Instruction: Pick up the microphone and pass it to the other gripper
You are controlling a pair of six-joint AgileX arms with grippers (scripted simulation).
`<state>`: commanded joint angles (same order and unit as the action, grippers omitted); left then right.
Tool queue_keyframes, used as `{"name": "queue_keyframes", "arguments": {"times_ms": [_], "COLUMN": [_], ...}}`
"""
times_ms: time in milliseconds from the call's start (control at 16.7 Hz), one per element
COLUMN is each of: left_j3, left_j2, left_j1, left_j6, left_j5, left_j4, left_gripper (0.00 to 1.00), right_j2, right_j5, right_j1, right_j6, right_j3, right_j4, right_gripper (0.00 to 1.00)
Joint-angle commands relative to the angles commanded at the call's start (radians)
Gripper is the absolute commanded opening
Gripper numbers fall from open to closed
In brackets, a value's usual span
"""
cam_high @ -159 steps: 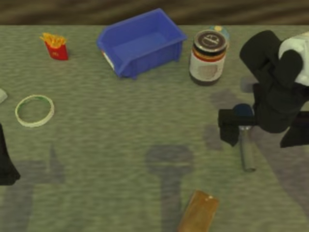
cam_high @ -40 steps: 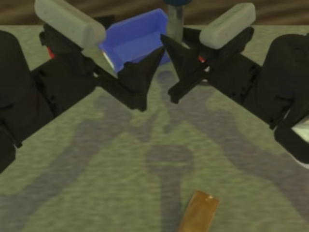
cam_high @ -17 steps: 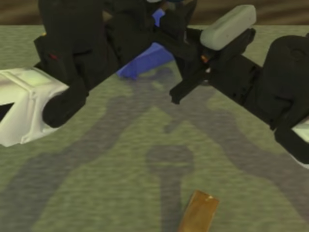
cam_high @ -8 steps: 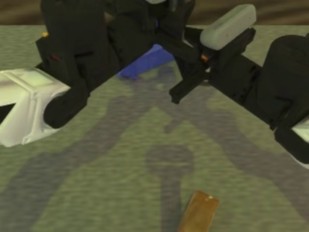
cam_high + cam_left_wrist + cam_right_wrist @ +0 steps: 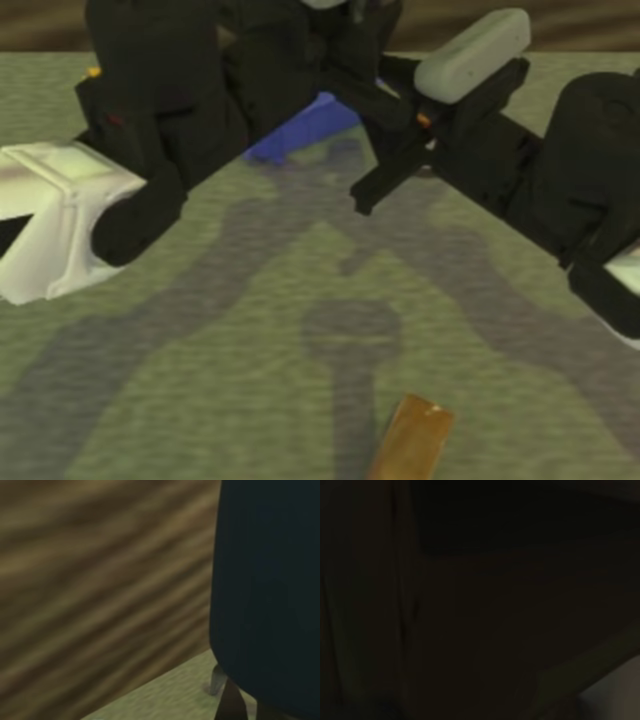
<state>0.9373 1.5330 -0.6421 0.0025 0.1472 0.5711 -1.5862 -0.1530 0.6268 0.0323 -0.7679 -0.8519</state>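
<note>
Nearest the camera's lower edge in the top view, a brown wooden block lies on the green table, cut off by the frame. Soft shadows of the arms cross the mottled cloth-like surface above it.

Farther up, both arms meet over the far middle of the table. The right gripper reaches in from the right; one pointed finger juts down-left, the other runs up toward the left arm's black bulk, so the fingers look spread. Whether anything sits between them is hidden.

The left gripper is at the top edge, buried among dark links; whether its fingers are apart or pressed together cannot be told. The left arm's white housing sits low at the left. A sliver of the blue bin shows beneath the arms.

The microphone is hard to find from above. In the left wrist view its dark navy head fills the side of the frame, very close to the camera, with a bit of silver handle below it, above the table edge and a brown wooden backdrop.

The right wrist view is dark.
</note>
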Motion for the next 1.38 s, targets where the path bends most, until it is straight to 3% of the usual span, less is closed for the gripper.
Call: {"name": "queue_keyframes", "arguments": {"times_ms": [540,1140,1380], "left_j3": [0.0,0.007,-0.031], "left_j2": [0.0,-0.008,-0.048], "left_j1": [0.0,0.002,0.066], "left_j6": [0.0,0.005,0.006], "left_j5": [0.0,-0.005,0.049], "left_j4": [0.0,-0.002,-0.009], "left_gripper": [0.0,0.0,0.0], "right_j2": [0.0,-0.005,0.11], "right_j5": [0.0,0.001,-0.015], "right_j1": [0.0,-0.005,-0.022], "right_j6": [0.0,-0.002,-0.003], "right_j3": [0.0,0.01,0.111], "right_j4": [0.0,0.001,0.017], "right_gripper": [0.98,1.0,1.0]}}
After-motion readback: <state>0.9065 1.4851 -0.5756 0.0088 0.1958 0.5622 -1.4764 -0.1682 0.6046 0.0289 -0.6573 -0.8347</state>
